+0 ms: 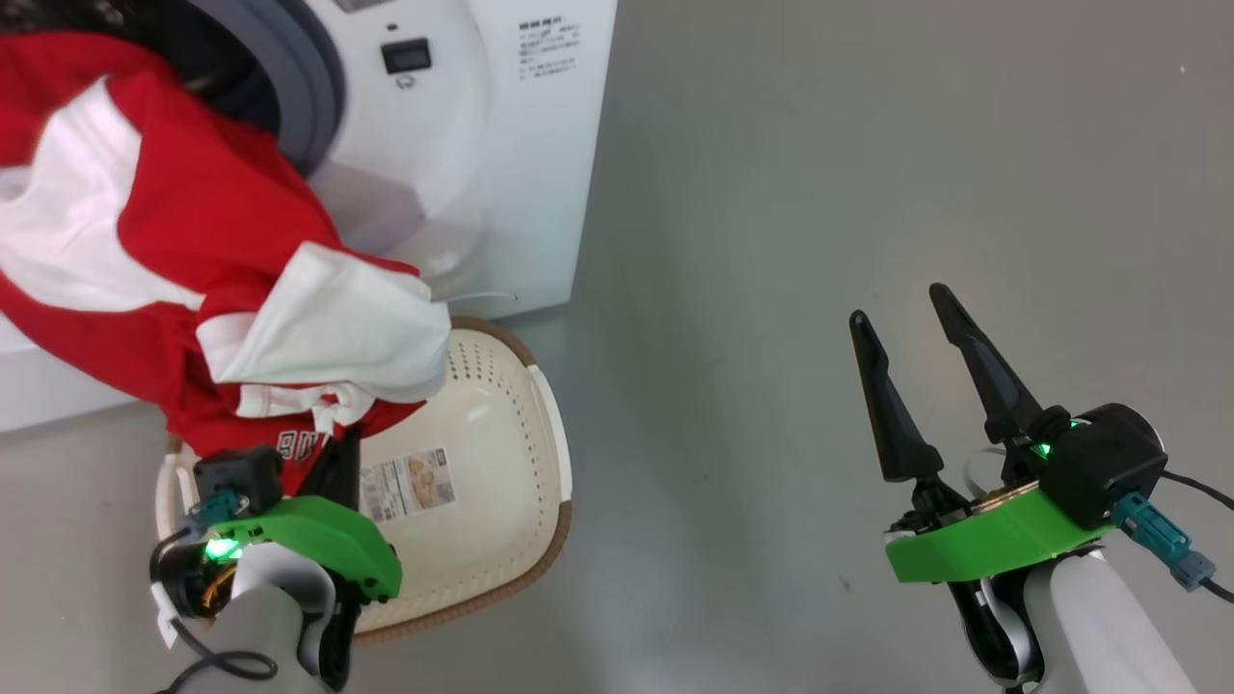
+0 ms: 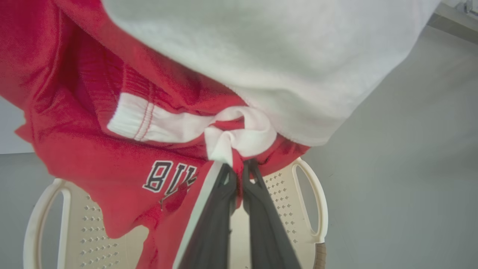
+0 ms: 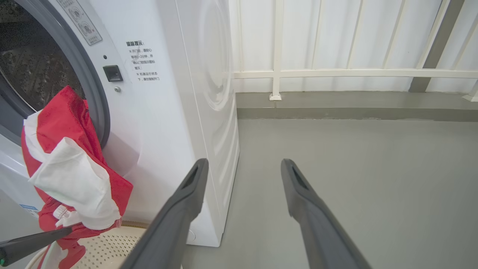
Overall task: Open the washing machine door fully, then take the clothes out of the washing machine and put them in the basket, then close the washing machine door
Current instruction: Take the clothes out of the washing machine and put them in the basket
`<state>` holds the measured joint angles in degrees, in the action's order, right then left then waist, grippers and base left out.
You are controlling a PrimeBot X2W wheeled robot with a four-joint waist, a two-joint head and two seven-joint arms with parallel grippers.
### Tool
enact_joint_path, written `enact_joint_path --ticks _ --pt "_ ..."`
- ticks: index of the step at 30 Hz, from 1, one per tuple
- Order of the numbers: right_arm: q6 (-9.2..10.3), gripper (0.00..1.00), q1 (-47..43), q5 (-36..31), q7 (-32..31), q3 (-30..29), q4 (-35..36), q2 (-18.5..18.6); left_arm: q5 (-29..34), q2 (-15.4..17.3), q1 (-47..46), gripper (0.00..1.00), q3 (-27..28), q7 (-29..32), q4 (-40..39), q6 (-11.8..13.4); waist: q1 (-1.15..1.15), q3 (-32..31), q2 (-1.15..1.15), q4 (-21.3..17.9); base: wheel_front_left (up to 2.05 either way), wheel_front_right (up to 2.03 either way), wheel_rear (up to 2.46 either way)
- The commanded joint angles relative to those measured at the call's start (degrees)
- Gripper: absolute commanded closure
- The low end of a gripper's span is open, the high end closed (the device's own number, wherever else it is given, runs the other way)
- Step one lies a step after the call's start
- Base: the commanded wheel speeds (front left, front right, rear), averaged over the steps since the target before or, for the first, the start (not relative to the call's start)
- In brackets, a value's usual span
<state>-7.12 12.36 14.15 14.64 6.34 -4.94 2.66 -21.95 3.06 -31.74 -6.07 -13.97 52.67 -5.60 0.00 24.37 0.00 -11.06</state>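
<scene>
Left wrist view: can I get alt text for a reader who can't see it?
The left claw is shut on a white-trimmed fold of a red jersey, which hangs over a cream perforated basket. A broad white panel of the jersey crosses the top, and grey floor lies to the right.

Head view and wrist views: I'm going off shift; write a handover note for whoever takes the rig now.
Left gripper: shut on the red jersey at its white trim, above the basket.
Right gripper: open, empty, over the floor.
Jersey drapes from the washing machine drum mouth toward the basket.
Done: drum mouth partly uncovered, jersey mostly out.
To do: drop jersey in basket, close door.
</scene>
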Motion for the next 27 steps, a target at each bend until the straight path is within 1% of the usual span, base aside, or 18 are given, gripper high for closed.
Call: enact_joint_path --ticks 1,9,16,20,23,24,25,26,27 --pt "-0.36 0.0 1.07 0.65 0.36 1.43 1.4 0.21 -0.32 1.11 -1.8 1.0 1.14 -0.68 2.35 -0.27 0.0 2.73 0.0 -1.1 0.0 0.0 0.0" --pt "-0.36 0.0 2.53 1.03 0.36 1.93 1.44 0.21 -1.18 1.23 -5.36 1.0 1.53 -0.86 10.89 -0.36 0.0 5.67 0.0 -2.02 0.0 0.0 0.0" --pt "-0.36 0.0 3.94 1.09 0.36 2.26 1.51 0.21 -1.27 1.29 -7.7 1.0 1.35 -0.97 16.09 -0.25 0.0 7.96 0.0 -2.76 0.0 0.0 0.0" --pt "-0.36 0.0 4.1 1.18 0.36 2.64 1.51 0.21 -1.32 1.35 -8.6 1.0 1.27 -1.0 17.22 -0.25 0.0 8.61 0.0 -2.95 0.0 0.0 0.0" --pt "-0.36 0.0 4.27 1.23 0.36 2.8 1.26 0.21 -1.63 1.48 -8.92 1.0 1.87 -1.01 17.02 0.37 0.0 8.83 0.0 -2.97 0.0 0.0 0.0" --pt "-0.36 0.0 4.3 1.24 0.36 2.82 1.17 0.21 -1.66 1.5 -8.88 0.9 2.06 -1.01 16.7 0.62 0.0 8.8 0.0 -2.97 0.0 0.0 0.0" --pt "-0.36 0.0 4.29 1.22 0.36 2.82 1.07 0.21 -1.56 1.49 -8.78 0.62 2.12 -1.01 16.41 0.81 0.0 8.72 0.0 -2.97 0.0 0.0 0.0" --pt "-0.36 0.0 4.27 1.16 0.36 2.77 0.92 0.21 -1.39 1.44 -8.67 0.51 2.08 -1.02 16.11 1.01 0.0 8.59 0.0 -2.93 0.0 0.0 0.0" --pt "-0.36 0.0 4.26 1.13 0.36 2.69 0.77 0.21 -1.24 1.37 -8.54 0.2 2.1 -1.02 15.61 1.19 0.0 8.45 0.0 -2.89 0.0 0.0 0.0"
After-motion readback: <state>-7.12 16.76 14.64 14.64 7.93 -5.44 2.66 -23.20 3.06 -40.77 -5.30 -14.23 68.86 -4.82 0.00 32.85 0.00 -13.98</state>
